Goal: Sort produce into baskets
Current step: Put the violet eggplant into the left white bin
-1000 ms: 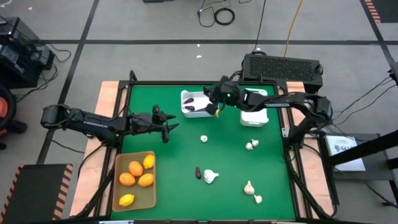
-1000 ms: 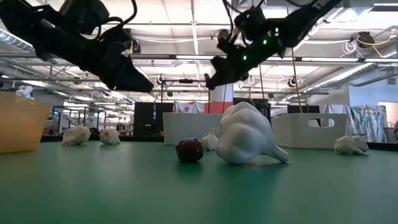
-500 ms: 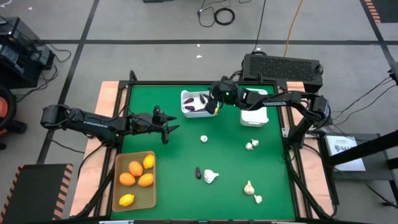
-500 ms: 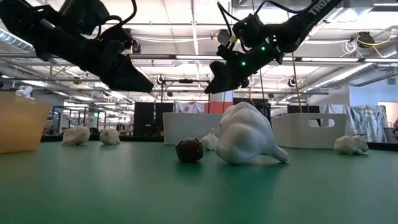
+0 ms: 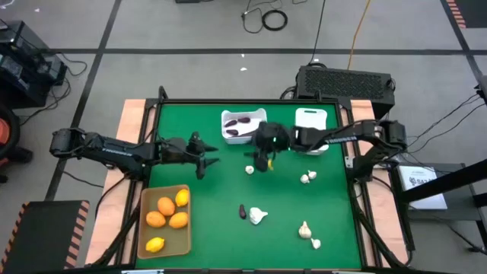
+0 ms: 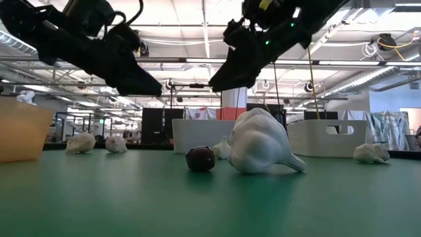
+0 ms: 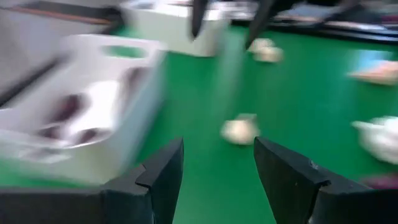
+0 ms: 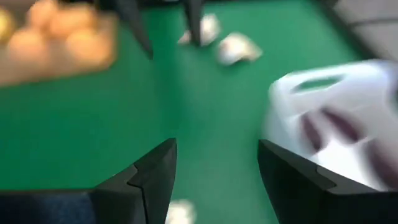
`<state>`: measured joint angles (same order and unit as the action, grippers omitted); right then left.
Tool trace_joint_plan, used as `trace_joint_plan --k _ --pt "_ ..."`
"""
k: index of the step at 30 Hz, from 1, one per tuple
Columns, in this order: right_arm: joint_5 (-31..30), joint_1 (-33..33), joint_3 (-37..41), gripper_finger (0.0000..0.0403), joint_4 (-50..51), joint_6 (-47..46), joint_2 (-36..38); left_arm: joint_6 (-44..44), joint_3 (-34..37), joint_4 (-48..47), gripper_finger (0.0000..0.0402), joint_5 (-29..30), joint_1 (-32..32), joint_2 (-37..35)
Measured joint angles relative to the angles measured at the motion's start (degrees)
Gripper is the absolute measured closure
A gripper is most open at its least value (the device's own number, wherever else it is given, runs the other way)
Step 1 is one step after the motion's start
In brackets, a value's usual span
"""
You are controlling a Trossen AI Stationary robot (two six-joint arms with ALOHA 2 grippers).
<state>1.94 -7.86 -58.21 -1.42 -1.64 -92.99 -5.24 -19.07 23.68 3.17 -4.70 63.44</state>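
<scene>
My right gripper (image 5: 264,158) hangs open over the middle of the green table, just beside a white garlic bulb (image 5: 249,169); green table shows between its fingers (image 8: 214,171). My left gripper (image 5: 204,157) stands open left of centre and holds nothing (image 7: 217,165). The squarish white bin (image 5: 242,125) at the far edge holds dark purple eggplants (image 5: 236,132). The tan tray (image 5: 185,242) at the near left holds orange and yellow fruits (image 5: 166,205). More garlic bulbs (image 5: 307,177) (image 5: 259,216) (image 5: 304,228) and one eggplant (image 5: 241,211) lie on the table.
A second white bin (image 5: 310,119) stands at the far right, partly under my right arm. In the low view a big garlic bulb (image 6: 260,141) and the loose eggplant (image 6: 199,158) lie close to the camera. A black box (image 5: 344,82) sits beyond the far edge.
My right gripper has left its place over the bin with the eggplants and gone toward the table's near edge, ending beside the middle garlic bulb. The produce on the table has not moved.
</scene>
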Motion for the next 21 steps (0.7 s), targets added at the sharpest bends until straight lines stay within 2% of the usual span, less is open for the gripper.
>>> trace_joint_plan --k 3,6,10,13,19,21 --pt "0.00 4.51 -1.19 0.0188 7.40 -1.32 0.00 0.19 0.00 1.31 0.0199 -8.87 1.04 0.00" --pt "0.04 8.48 -3.56 0.0188 16.34 -3.72 0.00 1.58 -0.17 5.61 0.0199 -12.90 4.68 0.85" --pt "-0.03 12.60 -6.45 0.0188 26.56 -9.48 0.02 4.24 -3.63 6.90 0.0199 -12.67 10.73 5.47" --pt "-0.07 15.47 -7.28 0.0188 31.05 -12.64 0.02 4.64 -8.62 5.36 0.0199 -10.94 13.99 11.74" --pt "-0.82 19.84 -6.32 0.0188 33.24 -16.61 0.02 9.46 -21.85 -6.31 0.0199 -16.50 17.87 25.55" --pt "-2.51 21.14 -5.81 0.0189 33.05 -17.77 0.02 11.43 -25.46 -9.27 0.0199 -16.73 18.92 29.31"
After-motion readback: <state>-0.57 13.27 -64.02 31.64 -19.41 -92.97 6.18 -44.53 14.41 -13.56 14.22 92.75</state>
